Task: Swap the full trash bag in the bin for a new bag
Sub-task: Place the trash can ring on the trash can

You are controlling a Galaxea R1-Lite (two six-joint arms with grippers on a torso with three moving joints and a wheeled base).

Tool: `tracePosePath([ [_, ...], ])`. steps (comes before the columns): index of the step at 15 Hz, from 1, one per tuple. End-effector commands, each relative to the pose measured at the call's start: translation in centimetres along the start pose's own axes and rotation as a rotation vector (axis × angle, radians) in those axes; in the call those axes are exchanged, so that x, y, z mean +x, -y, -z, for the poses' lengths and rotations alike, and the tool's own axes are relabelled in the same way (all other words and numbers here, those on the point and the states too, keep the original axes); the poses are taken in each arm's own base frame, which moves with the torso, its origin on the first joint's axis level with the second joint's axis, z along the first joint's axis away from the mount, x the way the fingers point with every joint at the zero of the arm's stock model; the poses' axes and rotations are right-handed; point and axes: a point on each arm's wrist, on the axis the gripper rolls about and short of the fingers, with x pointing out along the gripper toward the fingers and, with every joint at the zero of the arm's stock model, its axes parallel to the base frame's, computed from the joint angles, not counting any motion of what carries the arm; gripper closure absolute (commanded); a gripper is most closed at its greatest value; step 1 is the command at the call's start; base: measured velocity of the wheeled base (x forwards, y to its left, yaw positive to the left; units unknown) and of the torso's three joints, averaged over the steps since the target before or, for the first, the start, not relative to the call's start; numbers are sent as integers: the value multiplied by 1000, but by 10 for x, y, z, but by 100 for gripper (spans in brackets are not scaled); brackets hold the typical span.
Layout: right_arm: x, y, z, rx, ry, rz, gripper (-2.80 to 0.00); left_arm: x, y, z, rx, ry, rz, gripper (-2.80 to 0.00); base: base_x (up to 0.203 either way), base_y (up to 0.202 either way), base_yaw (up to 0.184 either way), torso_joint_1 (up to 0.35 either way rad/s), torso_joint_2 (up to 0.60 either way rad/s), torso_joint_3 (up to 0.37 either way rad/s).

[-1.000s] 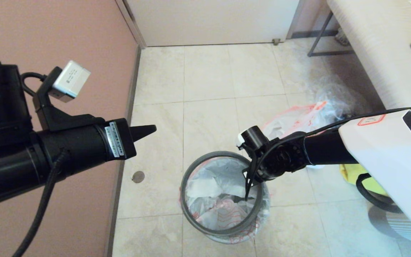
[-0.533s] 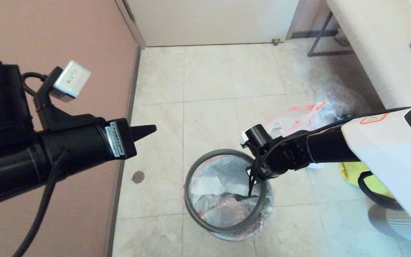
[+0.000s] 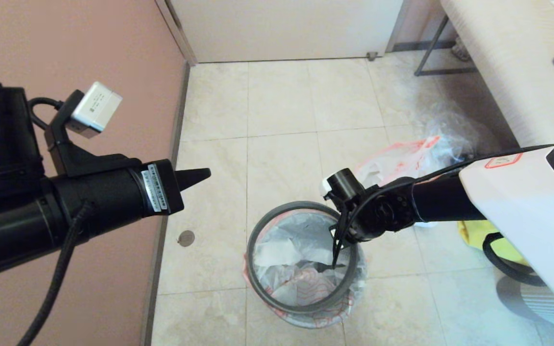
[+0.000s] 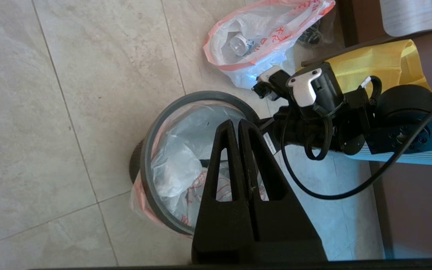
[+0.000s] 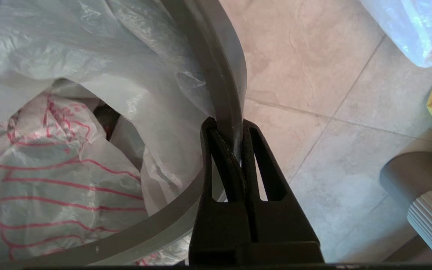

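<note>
Right hand down at near-right edge of bin, fingers clamped on dark-grey rim ring, ring's edge pinched between them in right wrist view. New bag, white w/ red line drawings, already in bin: crumpled inside, rim folded out over bin wall under the ring, red print showing at outer side. Bin on tiled floor, close in front of robot, ring sitting atop bag rim. Full trash bag, pink-red rim band, bottles visible thru plastic, lying on floor beyond bin to the right, just behind right arm in head view, apart from bin. Yellow bag on floor under right arm, near full trash bag. Clear bag further back beside desk. Left hand parked up high at left near pink wall, fingers pressed together, holding nothing.
</note>
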Motion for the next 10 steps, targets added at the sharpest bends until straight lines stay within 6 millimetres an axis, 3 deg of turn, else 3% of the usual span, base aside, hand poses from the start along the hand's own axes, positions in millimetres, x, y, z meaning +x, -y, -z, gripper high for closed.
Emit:
tracePosePath([
  [1,1,0,4,-6,-12,4,0,-1,0,0,-3,4,0,0,0,0,0,0,0,0],
  [10,12,-11,7,-15,-10,-4,0,2,0,1,-2,-4,-1,0,0,0,0,0,0,0],
])
